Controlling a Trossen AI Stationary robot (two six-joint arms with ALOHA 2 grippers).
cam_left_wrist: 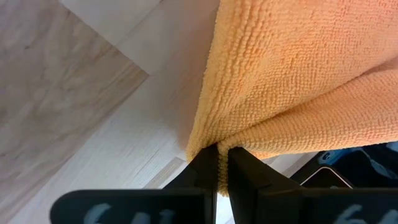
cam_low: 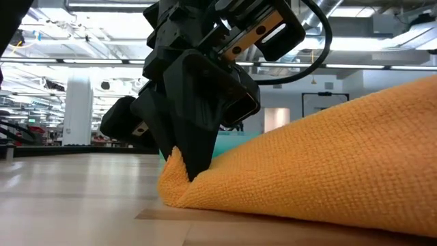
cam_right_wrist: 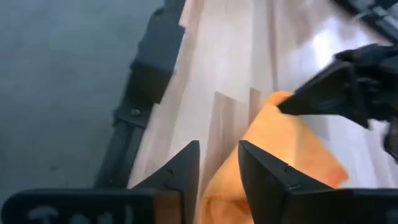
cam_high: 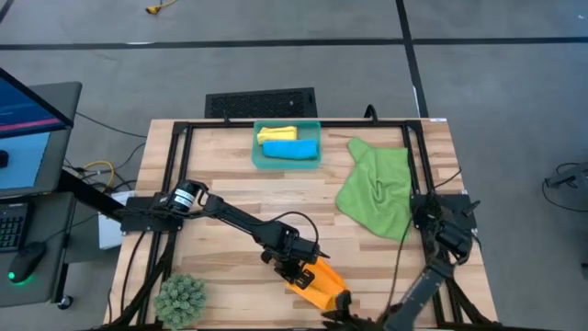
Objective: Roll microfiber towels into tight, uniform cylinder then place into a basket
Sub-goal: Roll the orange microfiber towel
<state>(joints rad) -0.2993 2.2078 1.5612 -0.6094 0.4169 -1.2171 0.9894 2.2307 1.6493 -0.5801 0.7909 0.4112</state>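
Observation:
The orange towel (cam_high: 320, 280) lies bunched near the table's near edge, between my two grippers. My left gripper (cam_high: 296, 271) is shut on its left end. My right gripper (cam_high: 342, 305) comes from the near right and is opening near its other end. The teal basket (cam_high: 287, 145) stands at the far middle and holds a rolled yellow towel (cam_high: 276, 134) and a rolled blue towel (cam_high: 292, 150). A green towel (cam_high: 377, 188) lies crumpled on the table at the right. My left gripper pinches a gathered fold at the towel's left end (cam_left_wrist: 208, 140) between its two fingertips (cam_low: 188, 164), slanting down from above. That end rests on the table (cam_low: 174, 195). My right gripper has nothing between its two parted fingers, coming slanting from the table's near right. In the low view the towel rises off the table toward that end (cam_low: 403, 102).
A fuzzy green ball (cam_high: 181, 299) sits at the near left corner. A black frame (cam_high: 175, 138) runs along the table's edges. A dark grate (cam_high: 260, 103) lies on the floor beyond the far edge. Bare wood (cam_high: 230, 175) lies between basket and grippers.

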